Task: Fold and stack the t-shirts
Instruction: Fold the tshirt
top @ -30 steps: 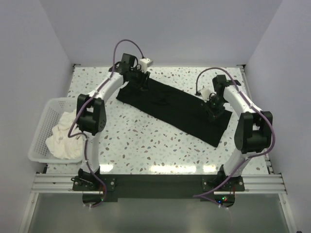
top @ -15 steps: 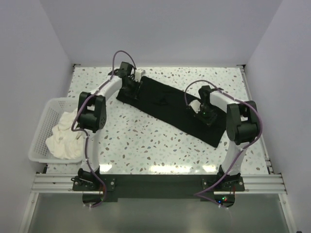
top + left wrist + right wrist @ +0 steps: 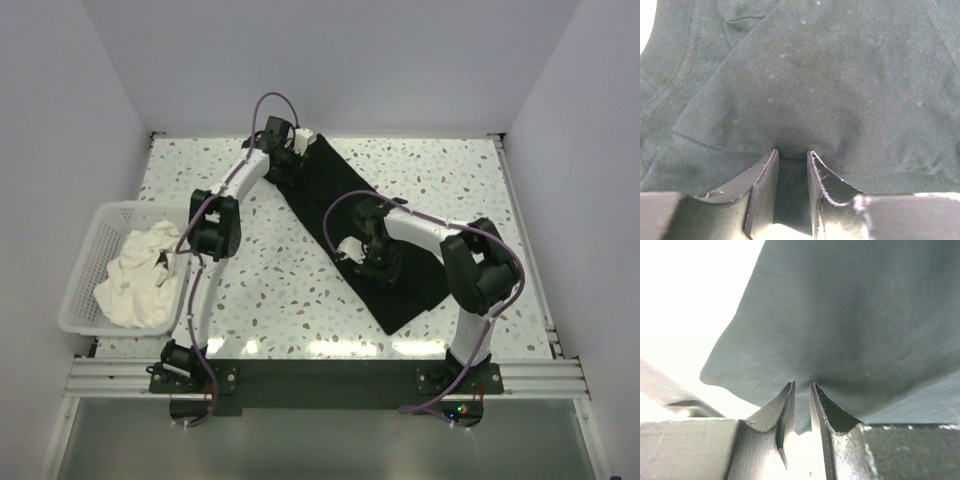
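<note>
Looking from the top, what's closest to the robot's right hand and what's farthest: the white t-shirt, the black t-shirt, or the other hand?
1. black t-shirt: the right hand is pinching it, mid-table.
2. left hand: at the shirt's far end, toward the back left.
3. white t-shirt: crumpled in the basket at the table's left edge.

Speckled white terrazzo table [image 3: 290, 290] w/ plain pale walls [image 3: 400, 60] on 3 sides, bright glare along near edge.
</note>
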Controlling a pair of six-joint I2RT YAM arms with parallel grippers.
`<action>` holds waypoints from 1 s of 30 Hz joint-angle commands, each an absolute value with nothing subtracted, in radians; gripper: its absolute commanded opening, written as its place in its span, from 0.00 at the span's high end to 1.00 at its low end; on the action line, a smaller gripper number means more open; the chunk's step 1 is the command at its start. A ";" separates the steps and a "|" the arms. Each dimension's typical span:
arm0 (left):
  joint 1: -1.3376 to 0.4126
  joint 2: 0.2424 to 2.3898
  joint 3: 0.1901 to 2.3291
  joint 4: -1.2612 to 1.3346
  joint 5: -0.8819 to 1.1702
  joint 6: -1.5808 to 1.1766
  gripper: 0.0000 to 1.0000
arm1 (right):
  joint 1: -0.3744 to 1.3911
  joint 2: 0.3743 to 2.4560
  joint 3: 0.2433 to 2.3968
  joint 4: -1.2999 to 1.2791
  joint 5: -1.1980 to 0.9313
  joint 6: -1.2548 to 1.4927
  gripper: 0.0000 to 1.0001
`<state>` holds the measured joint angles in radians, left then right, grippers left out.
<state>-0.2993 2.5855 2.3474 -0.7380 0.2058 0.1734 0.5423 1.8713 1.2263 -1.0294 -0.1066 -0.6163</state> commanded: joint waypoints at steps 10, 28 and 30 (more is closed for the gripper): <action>-0.310 2.237 2.166 -0.385 0.301 0.121 0.43 | 0.376 1.713 1.312 -1.086 -0.118 -0.718 0.80; -0.319 2.131 1.875 -0.609 0.423 0.058 0.50 | 0.435 1.902 1.158 -0.960 0.002 -0.753 0.91; -0.321 2.141 1.867 -0.630 0.420 0.058 0.51 | 0.474 1.904 1.152 -0.968 -0.044 -0.738 0.91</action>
